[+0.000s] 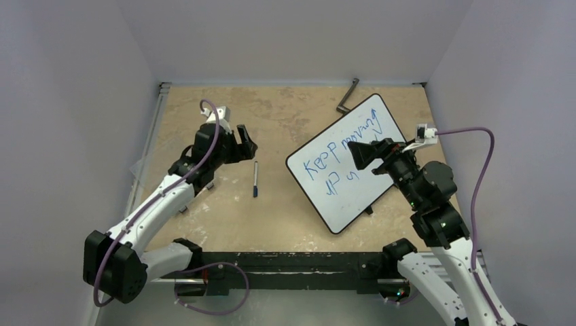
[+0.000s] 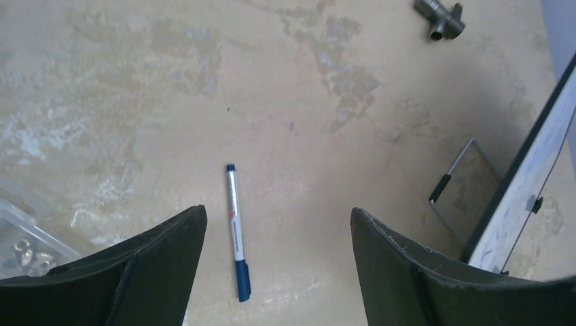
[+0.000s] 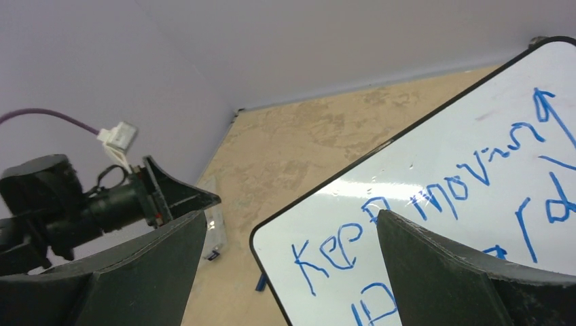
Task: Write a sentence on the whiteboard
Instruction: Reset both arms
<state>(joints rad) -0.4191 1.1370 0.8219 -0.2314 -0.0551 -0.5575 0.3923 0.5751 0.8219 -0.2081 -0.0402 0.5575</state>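
Note:
The whiteboard [image 1: 346, 166] stands tilted on the right half of the table, its black rim and feet showing; it also shows in the right wrist view [image 3: 441, 204] and at the right edge of the left wrist view [image 2: 536, 183]. The sentence [image 1: 343, 153] in blue reads "Keep moving" with a shorter second line below; it also shows in the right wrist view [image 3: 421, 224]. A blue marker [image 1: 255, 178] lies capped on the table, apart from the board. My left gripper [image 2: 278, 221] is open and empty well above the marker [image 2: 235, 231]. My right gripper [image 3: 292, 224] is open and empty above the board's face.
A grey metal handle [image 1: 349, 96] lies at the back of the table near the board's far corner, also in the left wrist view [image 2: 440, 17]. A clear plastic piece [image 2: 20, 238] lies at the table's left edge. Pale walls close in three sides.

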